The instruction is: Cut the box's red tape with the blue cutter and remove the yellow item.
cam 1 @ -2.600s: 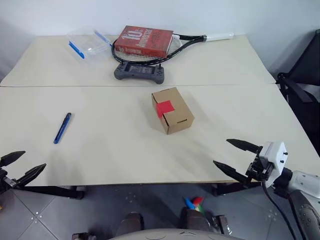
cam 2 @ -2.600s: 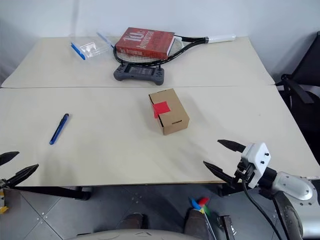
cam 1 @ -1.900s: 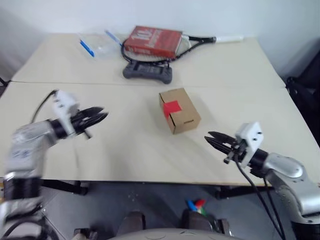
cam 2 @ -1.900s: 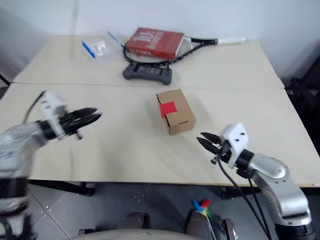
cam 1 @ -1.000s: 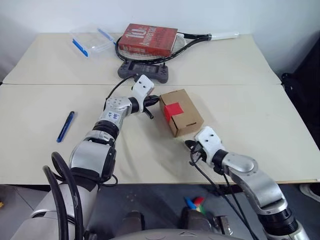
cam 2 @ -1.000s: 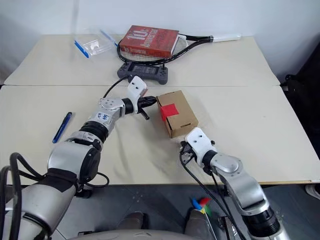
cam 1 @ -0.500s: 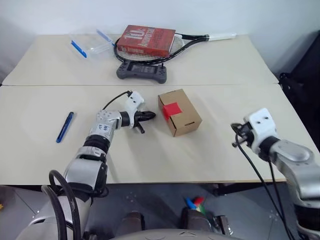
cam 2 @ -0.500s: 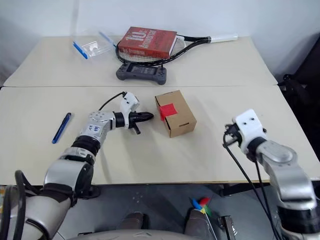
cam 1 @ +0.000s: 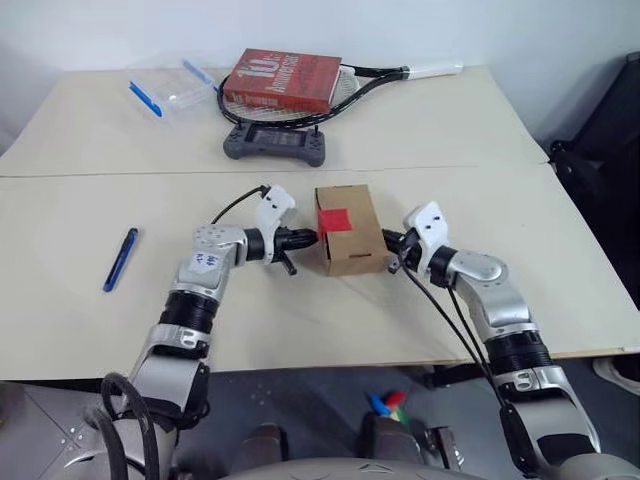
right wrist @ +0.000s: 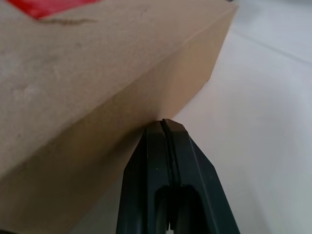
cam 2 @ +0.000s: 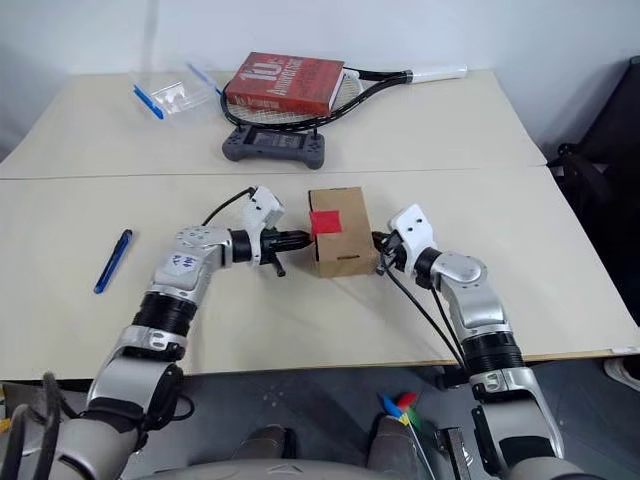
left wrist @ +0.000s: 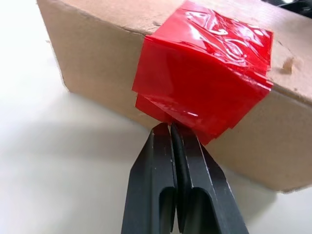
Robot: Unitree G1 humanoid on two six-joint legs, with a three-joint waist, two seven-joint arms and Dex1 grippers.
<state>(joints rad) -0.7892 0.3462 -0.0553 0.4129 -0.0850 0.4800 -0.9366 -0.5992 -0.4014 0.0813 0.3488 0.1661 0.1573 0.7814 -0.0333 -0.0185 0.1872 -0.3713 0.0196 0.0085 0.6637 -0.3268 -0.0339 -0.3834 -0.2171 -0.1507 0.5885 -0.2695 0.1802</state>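
The brown cardboard box [cam 1: 352,240] sits mid-table with the red tape [cam 1: 333,219] folded over its top left edge. My left gripper [cam 1: 311,236] is shut, its tips pressed against the box's left side at the lower edge of the red tape [left wrist: 204,83]. My right gripper [cam 1: 388,241] is shut too, its tips against the box's right side [right wrist: 97,97]. Neither holds anything. The blue cutter [cam 1: 120,258] lies on the table well to the left of both grippers. The yellow item is hidden.
At the back of the table lie a red book [cam 1: 282,78] on a racket [cam 1: 385,72], a grey game controller [cam 1: 273,146] and a clear container with blue clips [cam 1: 165,85]. A seam [cam 1: 100,176] crosses the table behind the box.
My right gripper has swung in from the right to the box's right side. The box has turned squarer and now sits between both shut grippers, touching the left one.
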